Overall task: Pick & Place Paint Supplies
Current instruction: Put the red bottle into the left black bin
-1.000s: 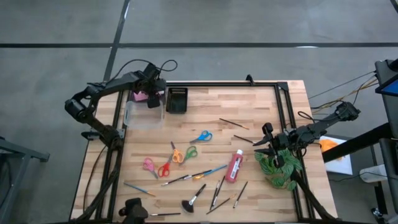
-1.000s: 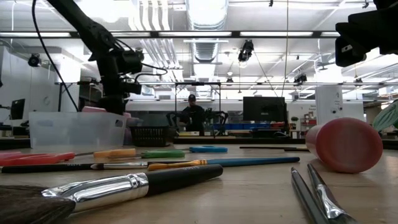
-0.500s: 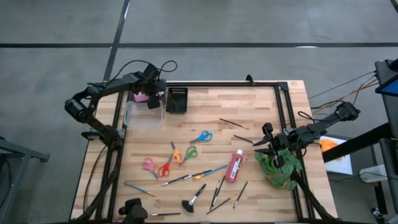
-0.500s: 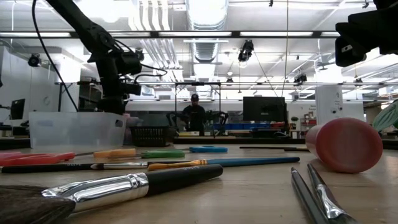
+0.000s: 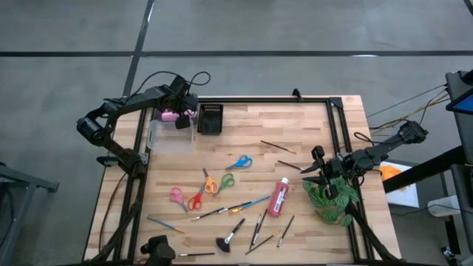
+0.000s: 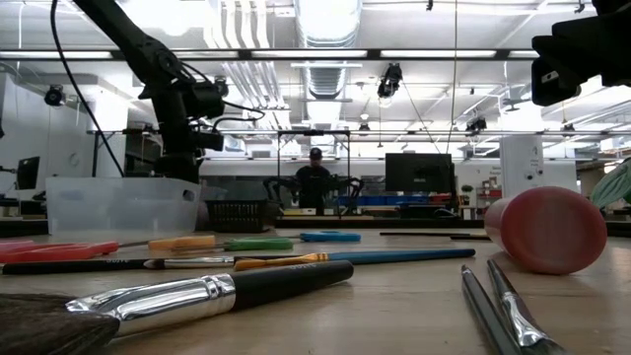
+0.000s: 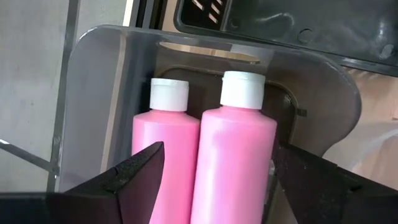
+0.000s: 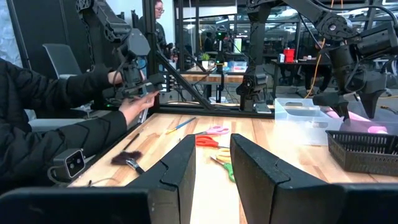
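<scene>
pink paint bottles (image 7: 211, 155), two of them with white caps, lie side by side in the clear tub (image 5: 171, 136) at the table's far left corner, touching along their length. left gripper (image 5: 180, 116) hangs directly over them at the tub's far end; its fingers (image 7: 134, 177) stand spread wide on either side of the nearer bottle, clear of it, holding nothing. black tray (image 5: 210, 118) sits just beside the tub.

red tube (image 5: 279, 196) lies on the wooden table (image 5: 310, 133) toward the right, near the green leafy plant (image 5: 331, 198). five pairs of scissors lie mid-table: blue-handled scissors (image 5: 239, 162), orange and green pairs (image 5: 216, 183), and a red pair and a pink pair (image 5: 178, 196) to their left. thin brushes (image 5: 233, 208) are scattered along the near half, with two more (image 5: 279, 148) lying apart toward the far right; a broad black-handled brush (image 6: 212, 293) lies nearest the low camera.

right gripper (image 5: 319, 177) is at the table's right edge over the plant, well apart from the supplies. its fingers (image 8: 177, 171) stand a narrow gap apart with nothing between them.

a person in a dark sleeve (image 8: 56, 134) shows beside the table in the right wrist view, holding a handset.
</scene>
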You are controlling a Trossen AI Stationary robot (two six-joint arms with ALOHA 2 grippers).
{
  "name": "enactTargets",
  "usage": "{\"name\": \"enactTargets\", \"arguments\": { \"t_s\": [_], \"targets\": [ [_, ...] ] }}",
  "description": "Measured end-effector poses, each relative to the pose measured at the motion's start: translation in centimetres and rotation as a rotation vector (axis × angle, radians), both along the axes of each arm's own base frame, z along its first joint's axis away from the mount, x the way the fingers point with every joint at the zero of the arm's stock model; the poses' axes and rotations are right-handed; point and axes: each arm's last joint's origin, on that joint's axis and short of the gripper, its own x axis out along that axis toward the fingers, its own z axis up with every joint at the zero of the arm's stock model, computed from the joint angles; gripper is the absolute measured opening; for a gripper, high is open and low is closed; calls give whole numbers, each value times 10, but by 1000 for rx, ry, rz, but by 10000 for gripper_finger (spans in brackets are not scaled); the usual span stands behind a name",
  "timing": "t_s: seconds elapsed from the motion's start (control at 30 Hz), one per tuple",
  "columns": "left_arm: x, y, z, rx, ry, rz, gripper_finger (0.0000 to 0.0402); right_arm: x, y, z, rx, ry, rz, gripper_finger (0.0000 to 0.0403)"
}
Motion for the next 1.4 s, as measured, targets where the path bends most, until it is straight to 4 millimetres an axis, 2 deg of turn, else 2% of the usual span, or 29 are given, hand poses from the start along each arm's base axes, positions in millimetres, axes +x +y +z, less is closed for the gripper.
{"name": "enactTargets", "arguments": {
  "t_s": [0.2, 0.43, 0.53, 0.7, 0.83, 0.9, 1.1, 1.23, 1.4],
  "targets": [
    [0, -3, 7, 14, -26, 21, 302, 0, 0, 0, 0, 0, 0, 97],
    [-3, -20, 41, 70, -167, 76, 302, 0, 0, 0, 0, 0, 1, 97],
    [-4, -31, 59, 80, -280, 153, 302, 0, 0, 0, 0, 0, 0, 97],
    [-3, -51, 81, 18, -510, 408, 302, 0, 0, 0, 0, 1, 0, 97],
    [0, -64, 90, -58, -641, 563, 302, 0, 0, 0, 0, 0, 0, 97],
    [6, -71, 91, -85, -661, 568, 302, 0, 0, 0, 0, 0, 0, 97],
    [33, -105, 90, -119, -687, 548, 302, 0, 0, 0, 0, 1, 0, 97],
    [52, -138, 93, -109, -748, 554, 302, 0, 0, 0, 0, 0, 0, 97],
    [68, -180, 99, -100, -835, 465, 302, 0, 0, 0, 0, 0, 0, 97]
  ]
}}
